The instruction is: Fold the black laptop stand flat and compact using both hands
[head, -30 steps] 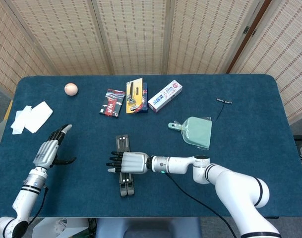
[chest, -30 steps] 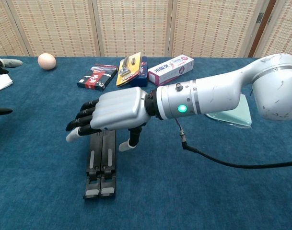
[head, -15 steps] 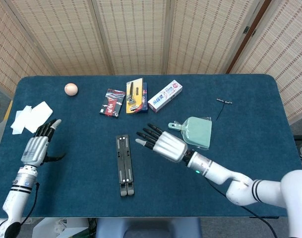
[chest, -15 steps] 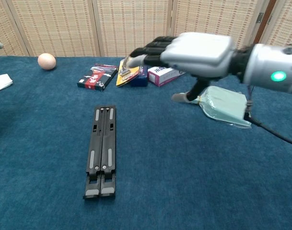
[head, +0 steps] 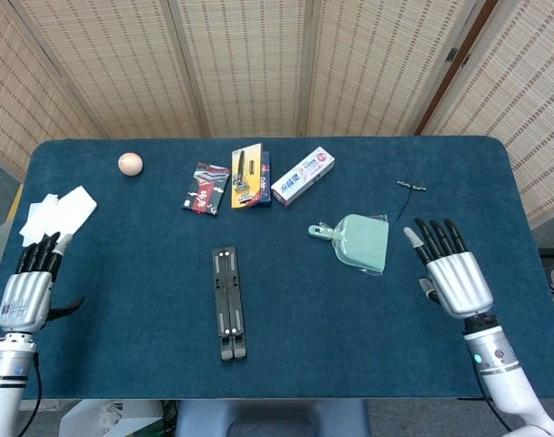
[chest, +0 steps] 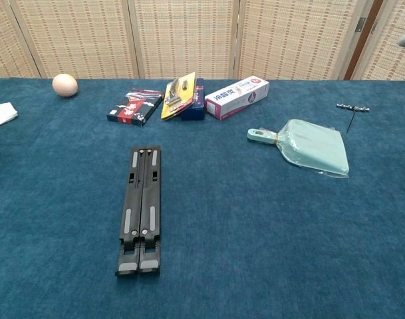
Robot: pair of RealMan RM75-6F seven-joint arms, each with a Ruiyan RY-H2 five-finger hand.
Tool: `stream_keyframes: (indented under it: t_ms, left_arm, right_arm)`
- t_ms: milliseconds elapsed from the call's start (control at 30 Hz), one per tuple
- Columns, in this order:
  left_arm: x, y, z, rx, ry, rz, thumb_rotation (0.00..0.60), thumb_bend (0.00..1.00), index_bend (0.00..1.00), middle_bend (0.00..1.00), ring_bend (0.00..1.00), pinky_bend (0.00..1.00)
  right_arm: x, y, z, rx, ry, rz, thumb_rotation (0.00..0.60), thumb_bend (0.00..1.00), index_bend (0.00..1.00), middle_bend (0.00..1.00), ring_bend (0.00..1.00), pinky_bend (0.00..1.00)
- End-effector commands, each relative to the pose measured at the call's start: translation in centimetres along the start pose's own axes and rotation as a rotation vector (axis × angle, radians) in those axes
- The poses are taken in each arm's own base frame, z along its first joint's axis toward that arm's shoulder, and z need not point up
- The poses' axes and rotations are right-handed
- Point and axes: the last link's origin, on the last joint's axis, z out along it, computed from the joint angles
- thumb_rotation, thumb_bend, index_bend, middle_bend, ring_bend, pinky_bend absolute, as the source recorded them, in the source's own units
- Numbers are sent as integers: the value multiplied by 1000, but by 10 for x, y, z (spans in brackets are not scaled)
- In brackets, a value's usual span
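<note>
We see the black laptop stand [head: 227, 304] lying folded flat near the middle of the blue table [head: 286, 355], its two bars side by side and touching, running from 12 to 6 o'clock. Neither hand touches it. Our left hand [head: 26, 290] hangs at the table's 8 o'clock edge, fingers straight and apart, holding nothing. Our right hand [head: 452, 272] sits over the 4 o'clock side, back toward the head camera, fingers spread and empty; the chest view catches only a fingertip of it at the upper right corner.

At 2 o'clock from the stand lies a pale green dustpan [head: 358, 240] in clear wrap, and beyond it, further toward 2, a small metal corkscrew [head: 409, 188]. Along the 12 o'clock side sit a toothpaste box [head: 304, 176], a yellow blister pack [head: 246, 175] and a black-and-red packet [head: 206, 188]. An egg [head: 130, 163] rests at 10 o'clock, with white paper pieces [head: 58, 215] nearer the left edge.
</note>
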Motion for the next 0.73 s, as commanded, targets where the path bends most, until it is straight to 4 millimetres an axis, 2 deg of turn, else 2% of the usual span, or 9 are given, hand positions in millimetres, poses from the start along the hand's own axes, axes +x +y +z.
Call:
stream_keyframes:
  t_ms: [33, 167, 367, 733]
  left_arm:
    - [2, 0, -16, 7, 20, 28, 600, 171, 0, 0, 0, 0]
    - [-1, 2, -32, 17, 15, 50, 600, 170, 0, 0, 0, 0]
    - [1, 4, -46, 40, 19, 66, 600, 170, 0, 0, 0, 0]
    - [4, 7, -50, 45, 25, 44, 600, 170, 0, 0, 0, 0]
  right_arm:
    - [-5, 18, -29, -89, -54, 9, 600, 215, 0, 0, 0, 0]
    - [-7, 29, -48, -141, -83, 11, 600, 215, 0, 0, 0, 0]
    - [-6, 39, -65, -195, -104, 25, 600, 215, 0, 0, 0, 0]
    - [-6, 39, -73, -194, -66, -5, 600, 216, 0, 0, 0, 0]
